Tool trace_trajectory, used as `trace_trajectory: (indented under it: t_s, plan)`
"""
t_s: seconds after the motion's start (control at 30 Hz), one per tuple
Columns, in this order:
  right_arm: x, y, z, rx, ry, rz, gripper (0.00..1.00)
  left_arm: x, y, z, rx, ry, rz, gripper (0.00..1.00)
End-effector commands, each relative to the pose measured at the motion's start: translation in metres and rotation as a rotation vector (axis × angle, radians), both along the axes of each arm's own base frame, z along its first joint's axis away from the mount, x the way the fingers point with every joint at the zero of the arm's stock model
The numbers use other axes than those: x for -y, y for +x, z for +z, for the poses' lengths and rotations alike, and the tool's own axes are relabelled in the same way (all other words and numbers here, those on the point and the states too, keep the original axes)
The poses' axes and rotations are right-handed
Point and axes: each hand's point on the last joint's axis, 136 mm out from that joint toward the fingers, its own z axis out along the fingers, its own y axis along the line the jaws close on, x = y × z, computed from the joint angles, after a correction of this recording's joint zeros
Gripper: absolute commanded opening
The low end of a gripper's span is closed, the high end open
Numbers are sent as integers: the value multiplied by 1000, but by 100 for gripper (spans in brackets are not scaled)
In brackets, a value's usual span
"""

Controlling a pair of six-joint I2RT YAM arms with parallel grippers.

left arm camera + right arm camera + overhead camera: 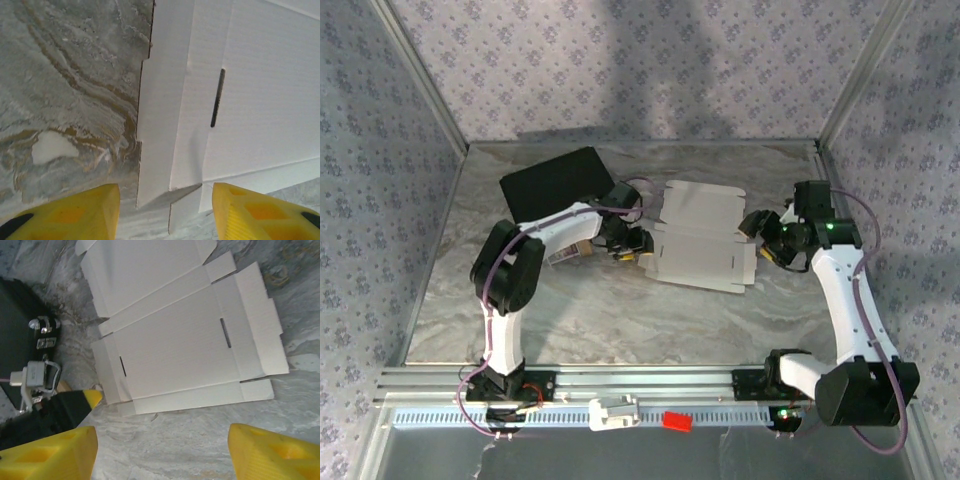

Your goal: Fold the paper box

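- Near edge: both arm bases sit at the front rail. The bare table [620, 320] lies between them and the work.
- Left tool [634, 246]: at the left edge of the paper box [705, 240]. In the left wrist view its jaws stand apart around the narrow side flap of the paper box [260, 100], with the left tool [165, 202] gripping nothing yet.
- Right tool [762, 236]: just beside the box's right edge, jaws wide apart and empty. In the right wrist view only table surface lies between the fingers of the right tool [162, 452], and the paper box [180, 350] is ahead of it.
- Paper box: flat and unfolded on mid-table between the two tools. Its slotted main panel runs lengthwise from one tool to the other, slightly skewed, with a further panel on the far side.
- Governing relation: the left arm is the nearer, already astride a flap. The right tool stands short of its edge. Judgement: the left-end flap is the likely first fold.
- Far left: a black case [555, 178], apart from the box.
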Motion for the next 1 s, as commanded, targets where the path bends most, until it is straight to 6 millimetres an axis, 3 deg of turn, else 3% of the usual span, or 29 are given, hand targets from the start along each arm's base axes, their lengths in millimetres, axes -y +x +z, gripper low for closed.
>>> trace_trajectory:
  t_s: [0.0,0.2,0.4,0.6,0.83,0.97]
  plan:
    - [-10,-5,-8,-11,55,40,71,-1,10,4,-4,-40,-11,53]
    - [-12,-6,-10,-17,66,45,71,1,12,-3,-18,-68,-9,50]
    - [-17,-8,-17,-30,80,49,70,-7,-17,5,-80,-131,107,53]
    - [-23,-6,-20,-30,98,47,69,-2,-27,7,-125,-204,183,54]
    - [-29,-2,-18,-29,95,68,68,10,-6,13,-68,-297,184,54]
    - [-30,-3,-17,-29,93,73,68,1,11,11,-36,-206,135,53]
